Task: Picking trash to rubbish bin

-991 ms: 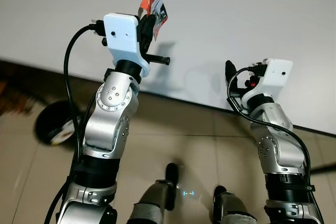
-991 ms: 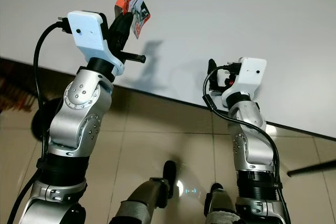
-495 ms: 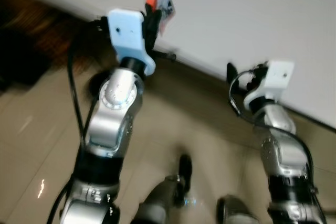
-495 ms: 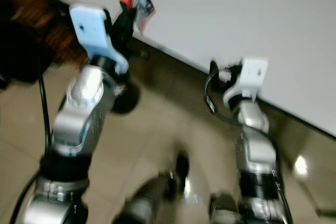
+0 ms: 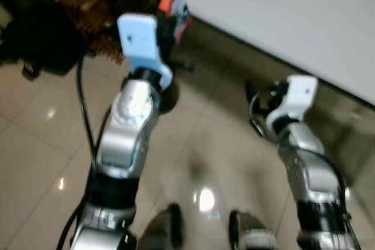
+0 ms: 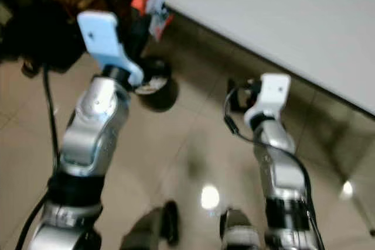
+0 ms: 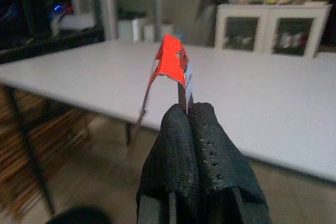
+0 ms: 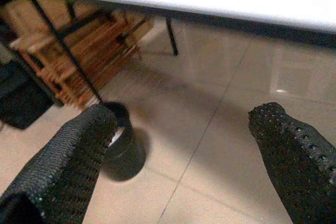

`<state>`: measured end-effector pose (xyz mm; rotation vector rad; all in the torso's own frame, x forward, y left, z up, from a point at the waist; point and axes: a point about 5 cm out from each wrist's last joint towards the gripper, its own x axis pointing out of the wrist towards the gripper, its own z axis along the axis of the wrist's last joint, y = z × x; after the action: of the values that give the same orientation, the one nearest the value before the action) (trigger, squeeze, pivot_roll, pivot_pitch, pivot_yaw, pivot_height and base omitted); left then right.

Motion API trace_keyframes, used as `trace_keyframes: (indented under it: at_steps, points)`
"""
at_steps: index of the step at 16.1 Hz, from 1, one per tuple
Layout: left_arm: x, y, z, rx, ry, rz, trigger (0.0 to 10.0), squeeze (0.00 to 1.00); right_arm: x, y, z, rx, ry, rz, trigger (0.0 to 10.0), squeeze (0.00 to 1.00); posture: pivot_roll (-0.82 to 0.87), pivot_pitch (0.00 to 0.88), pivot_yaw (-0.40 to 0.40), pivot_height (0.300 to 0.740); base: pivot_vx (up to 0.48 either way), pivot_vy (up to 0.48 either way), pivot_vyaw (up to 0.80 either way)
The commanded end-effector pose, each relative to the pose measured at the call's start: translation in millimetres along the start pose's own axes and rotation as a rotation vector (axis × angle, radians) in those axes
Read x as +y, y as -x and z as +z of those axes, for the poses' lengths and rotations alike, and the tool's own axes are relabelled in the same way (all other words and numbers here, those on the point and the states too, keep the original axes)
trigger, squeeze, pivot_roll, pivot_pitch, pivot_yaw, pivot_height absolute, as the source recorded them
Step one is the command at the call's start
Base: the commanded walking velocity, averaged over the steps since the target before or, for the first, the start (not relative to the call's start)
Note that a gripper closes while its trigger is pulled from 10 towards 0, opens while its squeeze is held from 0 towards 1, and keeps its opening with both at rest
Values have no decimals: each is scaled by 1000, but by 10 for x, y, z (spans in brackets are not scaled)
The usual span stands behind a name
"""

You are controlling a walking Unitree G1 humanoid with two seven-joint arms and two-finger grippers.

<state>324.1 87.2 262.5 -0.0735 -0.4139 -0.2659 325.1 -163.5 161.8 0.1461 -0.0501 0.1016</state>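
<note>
My left gripper (image 7: 188, 109) is shut on a crumpled orange and white wrapper (image 7: 170, 63), held high in front of the white table (image 7: 262, 93). From the head the wrapper (image 6: 149, 5) sticks up past the left wrist. A small black rubbish bin (image 6: 157, 91) stands on the tiled floor just beyond the left arm, which partly hides it. My right gripper (image 8: 184, 116) is open and holds nothing. The bin (image 8: 124, 136) sits on the floor beyond it, near one finger (image 8: 73, 150).
A wooden slatted rack (image 8: 79, 40) stands under the table beside a thin black table leg (image 8: 171, 35). A dark bag-like object (image 5: 35, 42) lies on the floor at far left. Glossy beige tiles (image 5: 35, 162) surround the bin. The views are motion-blurred.
The camera has swung left and down, so the table edge slid up and right and the bin shifted right, passing behind the left arm. The wrapper stays gripped.
</note>
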Motion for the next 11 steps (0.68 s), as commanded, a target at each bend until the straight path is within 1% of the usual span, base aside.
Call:
trace_keyframes:
  at_steps: [1, 3, 4, 9, 11]
  points:
    - [129, 72, -114, 46, -20, 46, 10000, 0, 112, 13, -59, 24, -36, 34, 10000, 0, 12, 309, 149, 740, 0, 0, 0]
    - [199, 123, -269, 118, 10, 84, 10000, 0, 109, 20, -72, 33, -35, 35, 10000, 0, 10, 308, 152, 740, 0, 0, 0]
    - [228, 147, -335, 141, -10, 91, 10000, 0, 112, 26, -83, 38, -36, 38, 10000, 0, 9, 307, 153, 740, 0, 0, 0]
    - [284, 200, -494, 198, -12, 127, 10000, 0, 133, 51, -111, 55, -36, 44, 10000, 0, 4, 305, 150, 740, 286, 0, 0]
    - [293, 203, -499, 200, -16, 130, 10000, 0, 135, 53, -114, 58, -37, 47, 10000, 0, 6, 308, 148, 740, 409, 0, 0]
